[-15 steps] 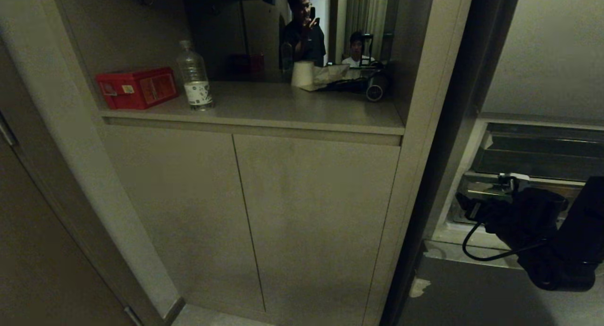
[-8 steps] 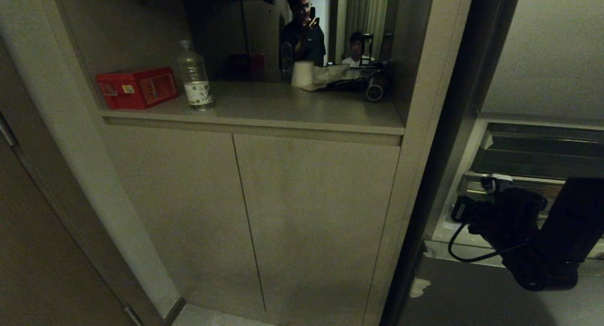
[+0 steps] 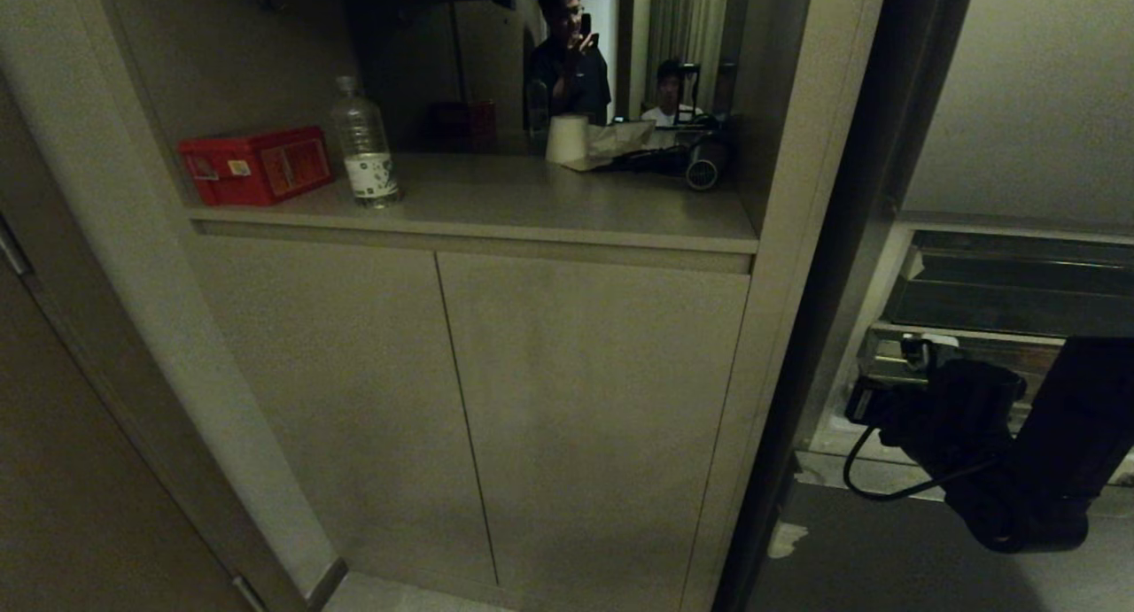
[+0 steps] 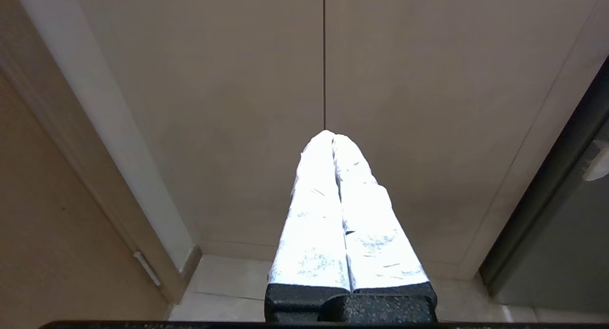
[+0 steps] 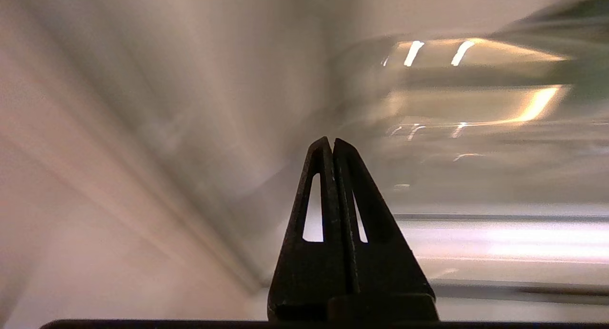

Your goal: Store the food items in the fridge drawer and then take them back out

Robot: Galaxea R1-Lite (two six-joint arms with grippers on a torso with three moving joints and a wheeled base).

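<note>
The fridge stands open at the right of the head view. Its clear fridge drawer (image 3: 1019, 353) sits under a darker, flatter tray (image 3: 1010, 306). My right gripper (image 3: 917, 351) reaches in at the drawer's left front corner, and the black wrist (image 3: 961, 413) covers part of the front lip. In the right wrist view the right gripper (image 5: 331, 145) is shut with nothing between its fingers, and blurred glinting plastic (image 5: 476, 100) lies beyond. No food items show. My left gripper (image 4: 329, 137) is shut and empty, parked facing the cabinet doors (image 4: 323, 57).
A shelf (image 3: 532, 200) above the cabinet doors (image 3: 461, 399) holds a red box (image 3: 257, 165), a water bottle (image 3: 363, 143), a white cup (image 3: 568, 138) and dark clutter. A mirror behind reflects two people (image 3: 571, 58). The fridge's left wall (image 3: 842, 240) stands close beside my right arm.
My right arm has shifted left across the fridge opening, toward its left wall. The left arm has not moved.
</note>
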